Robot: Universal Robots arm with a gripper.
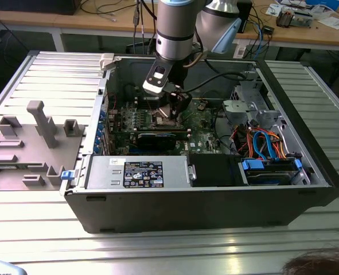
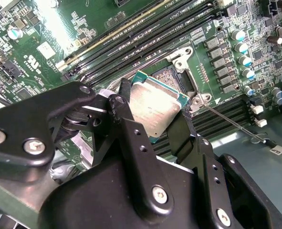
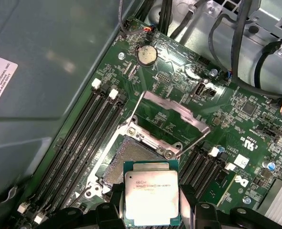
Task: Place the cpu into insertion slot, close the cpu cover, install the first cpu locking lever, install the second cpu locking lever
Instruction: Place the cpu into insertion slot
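My gripper (image 3: 151, 202) is shut on the cpu (image 3: 151, 193), a flat square chip with a dull silver top and green edge. Black fingers (image 2: 124, 112) press on two opposite sides of the cpu (image 2: 155, 107). The chip hangs tilted just above the near edge of the insertion slot (image 3: 129, 155), whose dark pin field lies bare. The cpu cover (image 3: 176, 107), a silvery frame with a big window, stands flipped open on the far side of the slot. A thin wire locking lever (image 2: 231, 121) sticks out sideways, unlatched. In the exterior view my gripper (image 1: 169, 109) is low inside the open computer case.
Long black memory slots (image 3: 83, 138) run along both sides of the socket. A coin battery (image 3: 147, 55) and cable bundles (image 3: 236, 43) lie beyond it. Case walls, a power supply (image 1: 137, 172) and a drive bay (image 1: 269, 169) hem in the board. A grey fixture tray (image 1: 31, 143) sits outside.
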